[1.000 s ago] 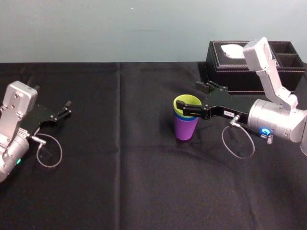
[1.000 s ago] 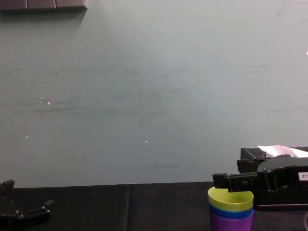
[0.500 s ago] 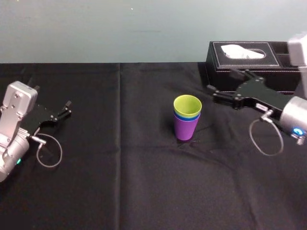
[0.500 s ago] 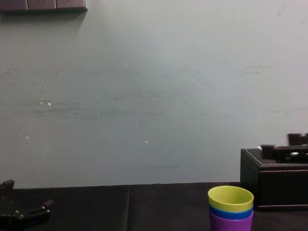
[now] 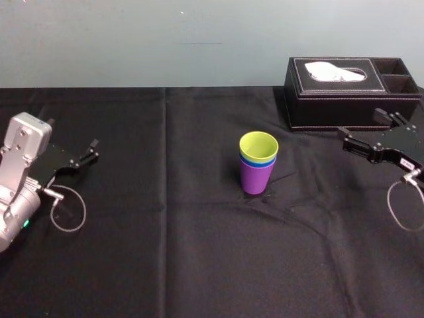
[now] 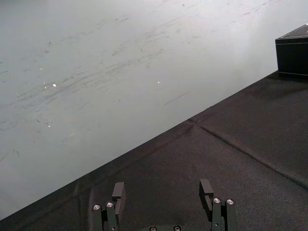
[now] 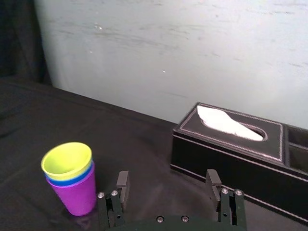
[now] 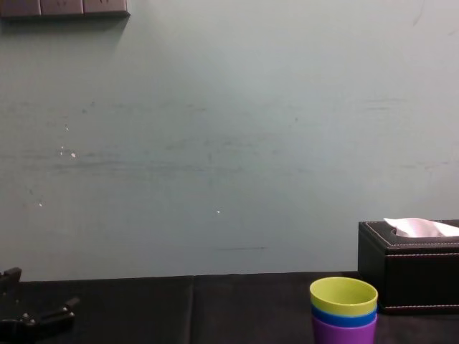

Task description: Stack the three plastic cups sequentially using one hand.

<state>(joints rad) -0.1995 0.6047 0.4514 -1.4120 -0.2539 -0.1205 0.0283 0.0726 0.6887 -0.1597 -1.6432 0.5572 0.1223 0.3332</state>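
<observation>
Plastic cups (image 5: 258,163) stand nested upright mid-table, yellow-green in blue in purple. Right gripper (image 5: 358,123) hovers well apart at the right, by the tissue box (image 5: 331,99), fingers spread. Left gripper (image 5: 93,150) rests far left, likewise spread.

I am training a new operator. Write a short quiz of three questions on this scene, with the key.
1. True or false: the yellow-green cup sits inside the blue cup, which sits inside the purple cup.
2. Fill in: the left gripper, parked at the left of the table, and the right gripper are both ___.
3. What stands nearest the right gripper? A. tissue box B. purple cup C. left gripper
Key: 1 true; 2 open; 3 A.
</observation>
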